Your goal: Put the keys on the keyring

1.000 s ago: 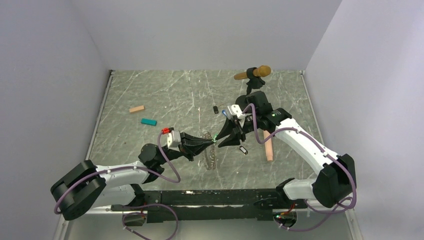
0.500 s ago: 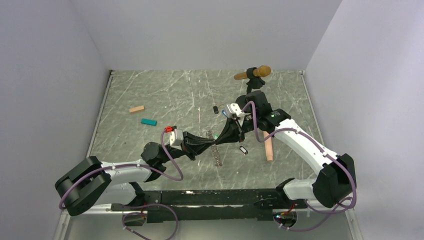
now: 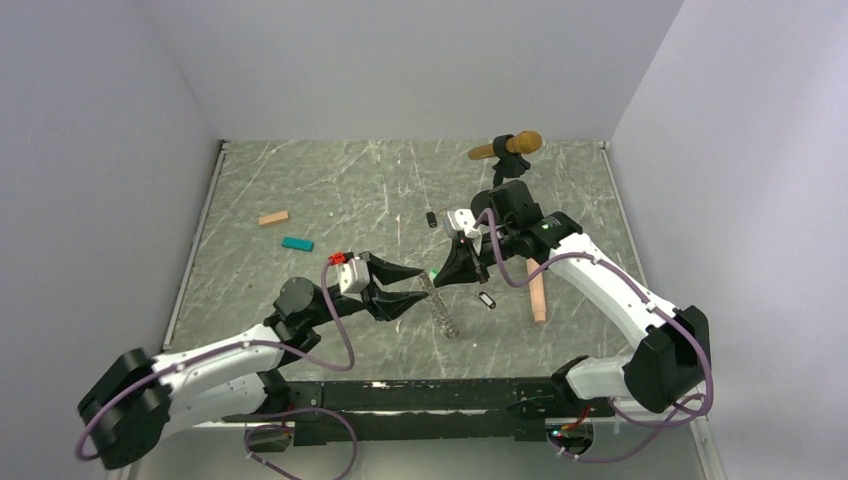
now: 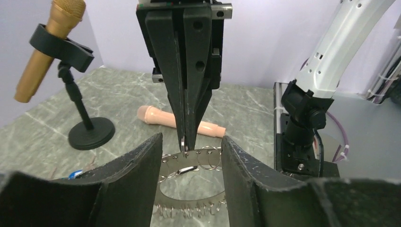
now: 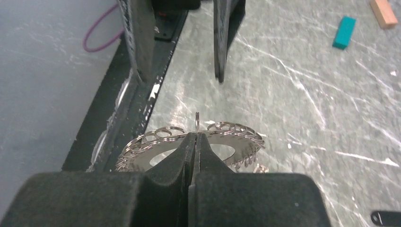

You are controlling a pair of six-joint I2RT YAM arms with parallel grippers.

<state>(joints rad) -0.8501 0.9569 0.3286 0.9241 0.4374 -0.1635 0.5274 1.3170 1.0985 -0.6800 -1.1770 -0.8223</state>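
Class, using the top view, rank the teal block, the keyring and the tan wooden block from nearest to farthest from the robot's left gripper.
Measured from the left gripper:
1. keyring, just off its fingertips, mid-table.
2. teal block, away on the left side of the table.
3. tan wooden block, beyond the teal block, farther left and farther back.

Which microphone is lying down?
The pink microphone, flat on the table. The gold microphone is held up off the table, clipped in its black stand.
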